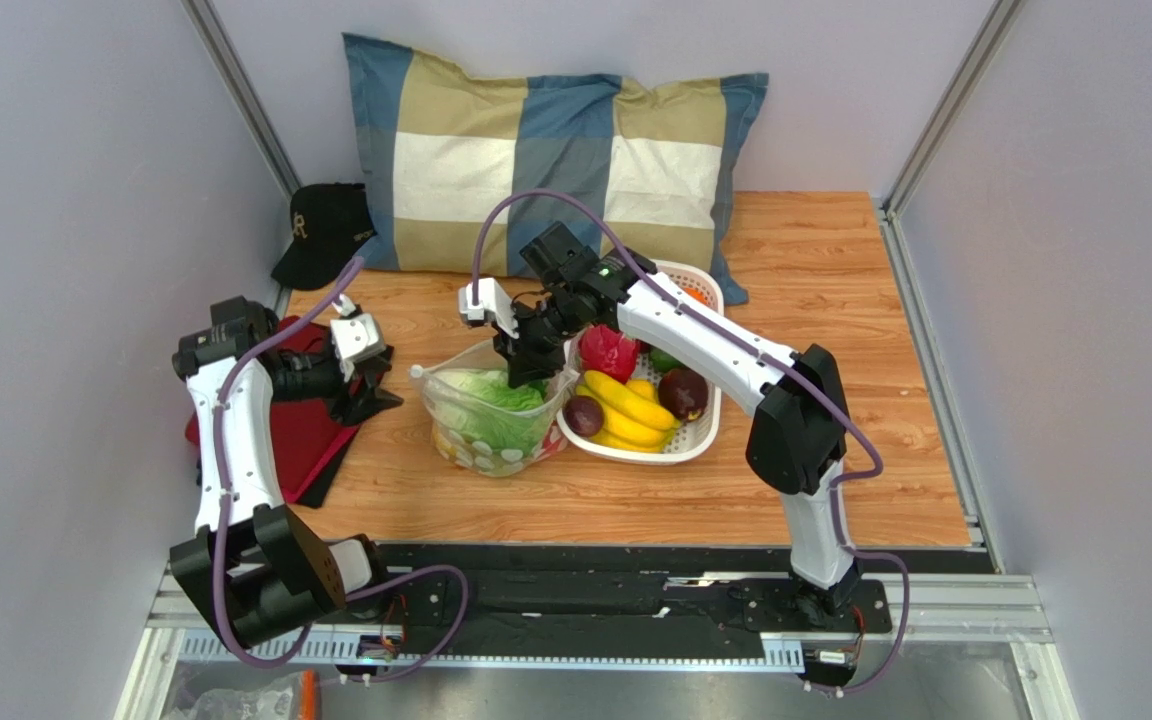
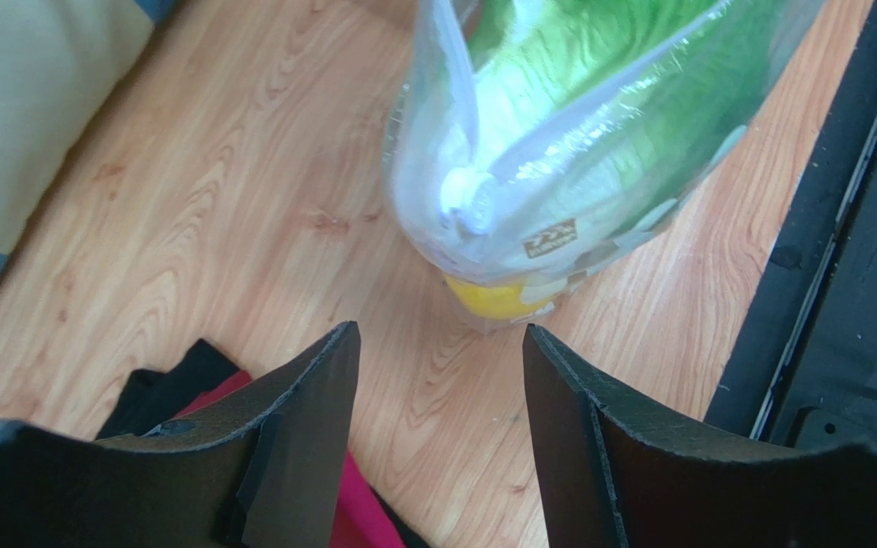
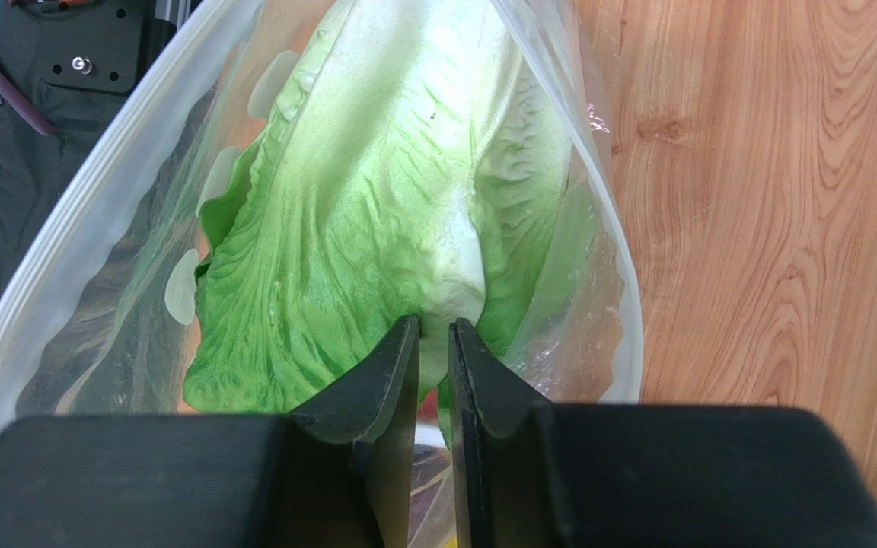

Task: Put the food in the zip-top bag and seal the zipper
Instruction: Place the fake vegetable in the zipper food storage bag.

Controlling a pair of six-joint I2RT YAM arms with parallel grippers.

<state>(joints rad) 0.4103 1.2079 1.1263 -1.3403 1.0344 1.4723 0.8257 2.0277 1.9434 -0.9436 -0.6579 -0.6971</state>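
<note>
The zip-top bag point(image 1: 444, 413) has a small brown label point(image 2: 551, 240) on its side, but the writing on it is too blurry to read. White oval spots point(image 3: 180, 288) are printed on the clear plastic. The bag stands up on the wooden table point(image 1: 838, 375) with its mouth open. Inside is a big green lettuce point(image 3: 340, 228), which fills most of the bag. Under it, at the bottom, sits a yellow lemon point(image 2: 498, 299). The zipper point(image 3: 66, 211) runs round the open rim and is not pressed shut.

The right pincer point(image 3: 434, 331) is just inside the far rim of the bag, right over the lettuce. Its two fingers are almost together, with only a thin slit between them. A bit of clear plastic shows in the slit, but the fingertips are at the lettuce (not on the bag's edge).

The left pincer point(image 2: 441, 333) is to the left of the bag and near it but not touching. Its fingers are wide apart with nothing between them. It hangs over a red cloth point(image 1: 297, 435).

Just to the right of the bag is a white basket point(image 1: 699, 438). In it are a big, lumpy red fruit point(image 1: 608, 353), yellow bananas point(image 1: 630, 405) and dark round fruits point(image 1: 683, 393).

At the back lies a blue and tan checked pillow point(image 1: 552, 150). Beside it is a black cap point(image 1: 324, 225) with a gold mark that is too small to read.
</note>
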